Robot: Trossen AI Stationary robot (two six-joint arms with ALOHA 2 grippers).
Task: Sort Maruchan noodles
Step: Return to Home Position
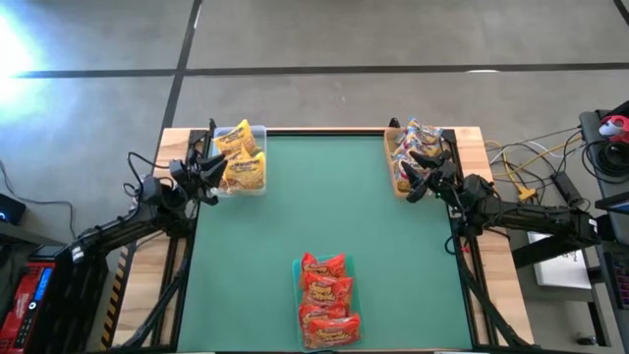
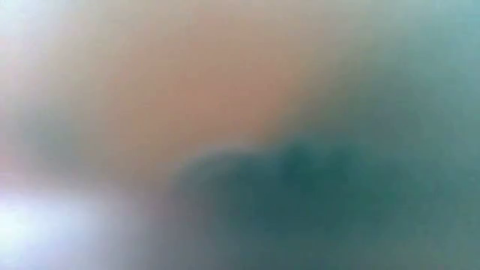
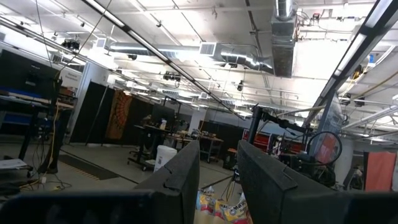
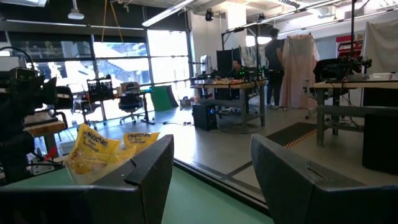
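High view: yellow noodles (image 1: 242, 159) just beside left fingers (image 1: 207, 167).

Maruchan noodles seen in three groups by colour. Yellow packets (image 1: 242, 157) piled in clear bin (image 1: 262, 132) at far left corner of table (image 1: 324, 197), crinkled, some tilted. Pale yellow packets with pink-red labels (image 1: 414, 149) stacked in brown tray (image 1: 388, 157) at far right corner. Red-orange packets (image 1: 326, 300) laid overlapping in row at middle of near edge.

Industrial lab-workshop: exposed ceiling ducts (image 3: 283, 37), concrete floor (image 1: 344, 39), workbenches (image 4: 351, 82), office chairs (image 4: 130, 99), loose cables (image 1: 521, 162).
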